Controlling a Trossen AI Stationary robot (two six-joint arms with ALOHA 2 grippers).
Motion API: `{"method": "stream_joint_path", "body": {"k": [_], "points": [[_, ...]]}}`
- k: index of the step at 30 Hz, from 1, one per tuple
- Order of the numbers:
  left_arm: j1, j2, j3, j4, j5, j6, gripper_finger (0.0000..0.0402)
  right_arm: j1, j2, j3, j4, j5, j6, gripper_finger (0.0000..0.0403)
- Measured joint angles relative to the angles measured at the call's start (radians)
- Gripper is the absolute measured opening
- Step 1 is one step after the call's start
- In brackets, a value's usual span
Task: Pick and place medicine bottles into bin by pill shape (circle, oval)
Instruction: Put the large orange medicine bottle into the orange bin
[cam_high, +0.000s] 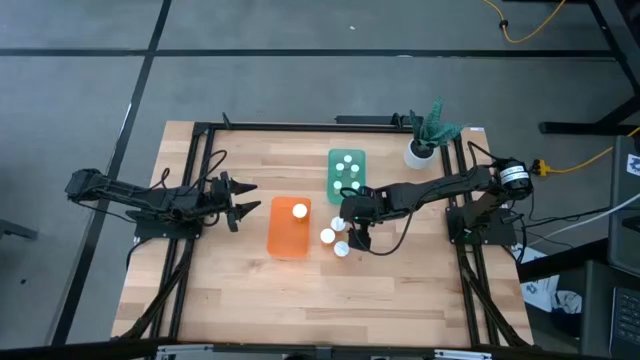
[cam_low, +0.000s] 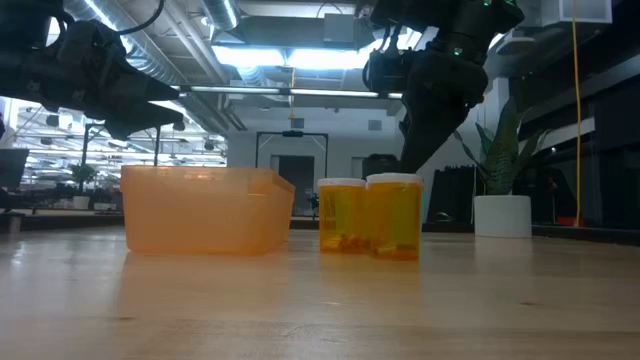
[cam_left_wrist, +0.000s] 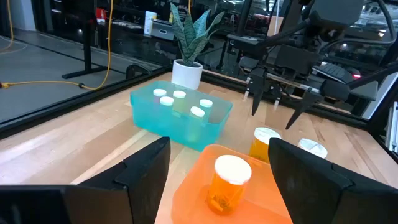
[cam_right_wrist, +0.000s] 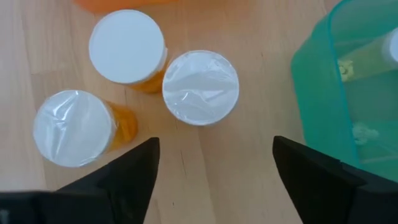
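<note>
Medicine bottles first: three stand loose on the wood (cam_high: 240, 290) to the right of the orange bin and in front of the teal one, white caps up, amber bodies; in the right wrist view they sit in a tight cluster, one (cam_right_wrist: 128, 46) touching a second (cam_right_wrist: 200, 87), the third (cam_right_wrist: 73, 128) just beside them. One more bottle (cam_high: 299, 211) stands inside the orange bin (cam_high: 283, 242); five smaller white caps (cam_high: 347, 170) show in the teal bin (cam_high: 360, 155), which lies farther back, near the white plant pot (cam_high: 418, 153). Right gripper (cam_high: 356, 226) hangs directly over the loose cluster, fingers spread wide and empty, the middle bottle sitting roughly between them in the wrist view. It is not touching any cap that I can see; in the low view its dark bulk sits above and behind the two bottles visible there. Left gripper (cam_high: 244, 199) waits at the left side of the orange bin, jaws parted, holding nothing. Judged step: sorting is well along, six binned and three to go, and the right arm is lining up its next pick. Next move wants a straight descent around one bottle only, which is awkward, since two of them touch and a finger could nudge the neighbour over. Pill shape inside the bottles is too small to make out, so which bin comes next I cannot say.
</note>
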Motion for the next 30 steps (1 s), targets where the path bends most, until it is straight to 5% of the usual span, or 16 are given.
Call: {"method": "stream_joint_path", "body": {"k": [14,30], "points": [[0.0,0.0,0.0,-0.003,0.0,0.0,0.0263,-0.001,0.086,0.0,-0.053,-0.059,-0.068,0.0315],[0.0,0.0,0.0,-0.006,0.0,0.0,0.0263,-0.016,0.136,0.046,0.125,0.024,-0.194,0.0315]]}}
